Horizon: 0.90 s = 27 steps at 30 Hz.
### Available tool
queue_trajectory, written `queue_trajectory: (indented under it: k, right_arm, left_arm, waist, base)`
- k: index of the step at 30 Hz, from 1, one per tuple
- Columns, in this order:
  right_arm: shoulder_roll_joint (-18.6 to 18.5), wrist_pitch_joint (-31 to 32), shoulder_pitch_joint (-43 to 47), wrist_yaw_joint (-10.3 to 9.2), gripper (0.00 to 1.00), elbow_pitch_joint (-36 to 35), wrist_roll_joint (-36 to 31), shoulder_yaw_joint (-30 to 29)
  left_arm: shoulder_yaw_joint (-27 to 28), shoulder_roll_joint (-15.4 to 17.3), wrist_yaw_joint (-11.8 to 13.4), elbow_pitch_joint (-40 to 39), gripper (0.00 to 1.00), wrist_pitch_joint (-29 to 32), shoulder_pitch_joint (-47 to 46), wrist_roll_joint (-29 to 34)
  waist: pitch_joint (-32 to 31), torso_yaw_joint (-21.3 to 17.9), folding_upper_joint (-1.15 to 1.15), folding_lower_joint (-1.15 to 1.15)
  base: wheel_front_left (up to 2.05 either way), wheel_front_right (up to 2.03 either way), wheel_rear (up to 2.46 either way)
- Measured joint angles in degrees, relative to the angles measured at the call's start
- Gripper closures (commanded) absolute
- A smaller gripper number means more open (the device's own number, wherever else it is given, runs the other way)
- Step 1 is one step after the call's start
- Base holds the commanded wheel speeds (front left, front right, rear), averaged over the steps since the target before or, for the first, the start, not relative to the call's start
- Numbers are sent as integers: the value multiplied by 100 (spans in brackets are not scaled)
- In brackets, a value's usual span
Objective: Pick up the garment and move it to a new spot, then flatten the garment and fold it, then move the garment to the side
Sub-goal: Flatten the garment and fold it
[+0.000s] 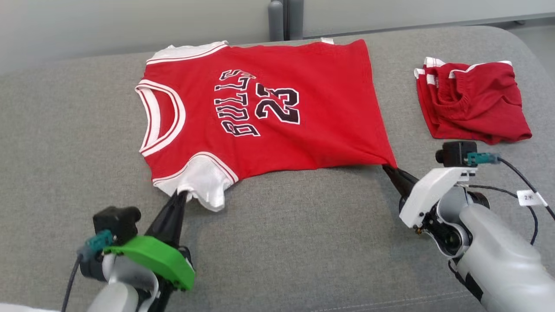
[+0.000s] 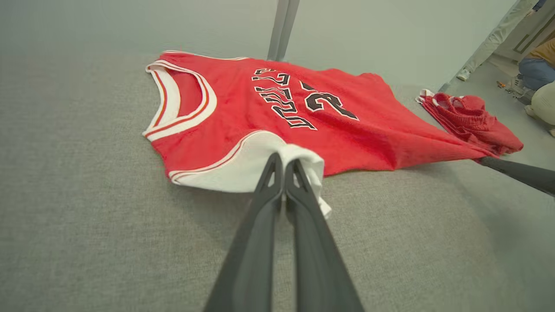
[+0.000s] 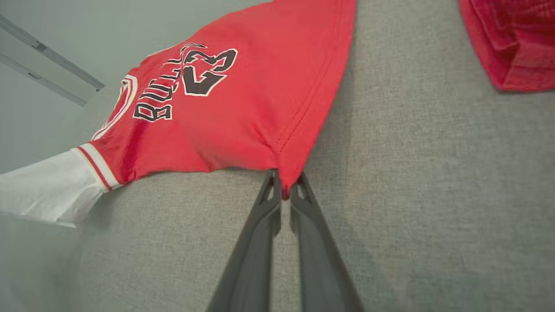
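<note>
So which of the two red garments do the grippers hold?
The Bulls 23 jersey, pinched at two near corners; the bunched red shorts lie apart, untouched.

On the front of the red shirt (image 1: pixel 329 108), the word BULLS (image 1: pixel 236 104) in big black letters with white edges, turned sideways, with the number 23 (image 1: pixel 277 104) right beside it in the same black, and on a small white tag (image 1: pixel 531 198) on a cable (image 1: pixel 516 173), marks too tiny to read.

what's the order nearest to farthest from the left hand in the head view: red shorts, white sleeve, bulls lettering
1. white sleeve, pinched in the left hand, lower left
2. bulls lettering, up toward centre
3. red shorts, far right
</note>
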Motion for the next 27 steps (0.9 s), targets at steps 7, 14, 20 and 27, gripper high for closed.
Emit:
queue_trajectory:
  k: [7, 14, 20, 27]
  right_arm:
    - [80, -584, 91, 57, 100, 190, 154, -388]
    - [-22, -977, 75, 152, 100, 83, 3, -297]
    - [-315, -1394, 268, 152, 100, 5, -301, -188]
    - [-334, -1558, 823, 152, 100, -120, -369, -145]
  left_arm:
    - [136, -165, 11, 58, 100, -558, 177, -29]
    - [207, 20, 11, -156, 100, -800, 187, 230]
    - [82, 63, 66, -267, 100, -827, 766, 367]
    - [119, 68, 181, -449, 100, -894, 1252, 414]
  waist:
    - [74, 30, 0, 0]
    - [17, 51, 0, 0]
    - [-73, 170, 0, 0]
    - [-166, 374, 0, 0]
  base:
    - [0, 0, 0]
    - [0, 0, 0]
    - [0, 0, 0]
    - [0, 0, 0]
